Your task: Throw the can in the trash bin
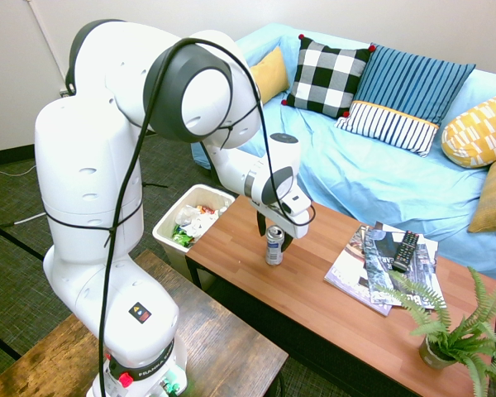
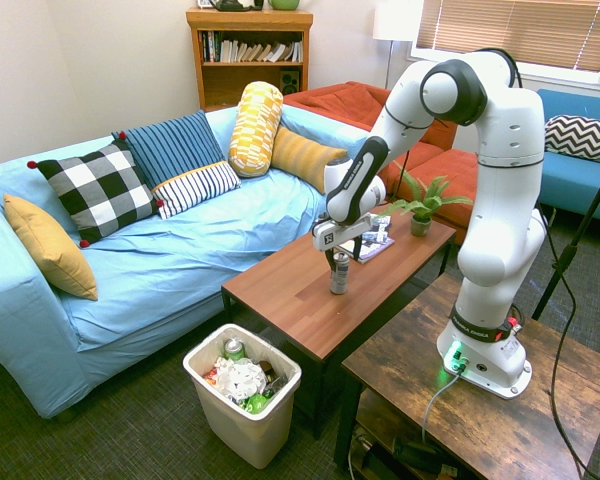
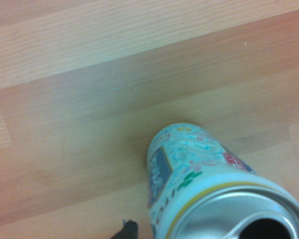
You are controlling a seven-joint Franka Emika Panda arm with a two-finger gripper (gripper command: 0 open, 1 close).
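Wood-grain tbl (image 1: 318, 289); "FRANKA" on arm base (image 1: 140, 368). Alum. can (image 1: 274, 246) upright, floral label, yellow rim band. Gripper (image 1: 276, 231) fingers wide, around can top.

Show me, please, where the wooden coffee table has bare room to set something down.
Bare wood on the coffee table lies between the can and the magazines, and at the trash bin's end. It is crowded around magazines, remote and fern.
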